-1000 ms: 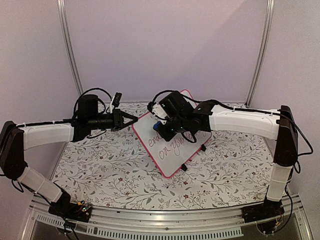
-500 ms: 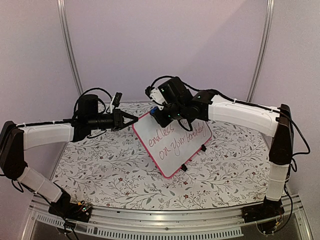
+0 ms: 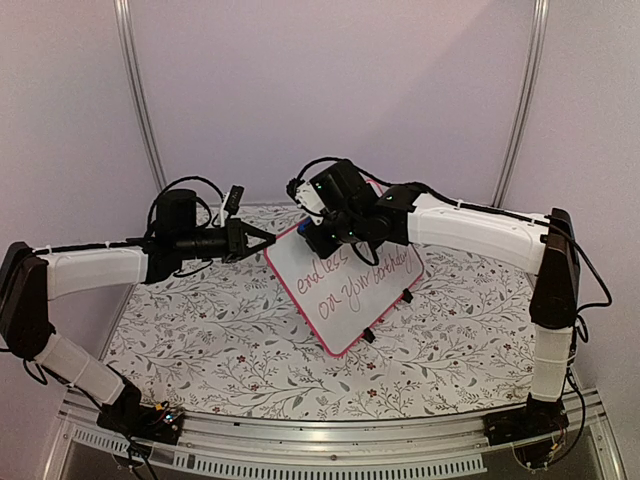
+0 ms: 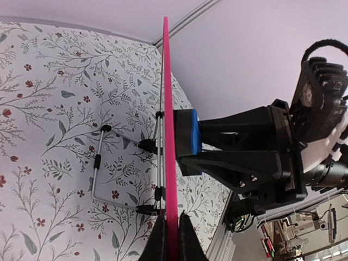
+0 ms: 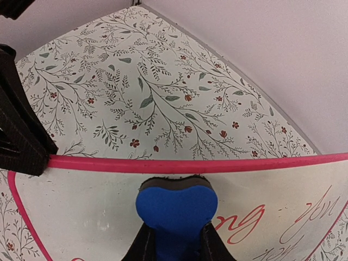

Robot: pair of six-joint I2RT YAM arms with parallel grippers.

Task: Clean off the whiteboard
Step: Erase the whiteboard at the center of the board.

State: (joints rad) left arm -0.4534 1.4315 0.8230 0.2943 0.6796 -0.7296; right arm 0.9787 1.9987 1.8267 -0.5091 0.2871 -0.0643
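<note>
The whiteboard (image 3: 352, 312), pink-framed with handwritten lines on it, stands tilted on the floral table. My left gripper (image 3: 268, 237) is shut on its left edge; in the left wrist view the pink frame (image 4: 169, 125) runs edge-on between the fingertips of that gripper (image 4: 173, 240). My right gripper (image 3: 314, 236) is shut on a blue eraser (image 3: 304, 229). The right wrist view shows the eraser (image 5: 175, 208) pressed flat against the white face (image 5: 76, 217) just below the top rim, with that gripper (image 5: 175, 246) behind it. Red writing (image 5: 247, 224) lies to its right.
A wire stand (image 4: 97, 174) props the board from behind, with black clip feet (image 3: 406, 296) at the lower edge. The floral table cover (image 3: 210, 350) spreads around it. Purple walls and metal posts (image 3: 140, 110) close off the back.
The right gripper with the eraser has slid up and left across the board, from over the upper line of writing to its top left corner. The left arm has held still.
</note>
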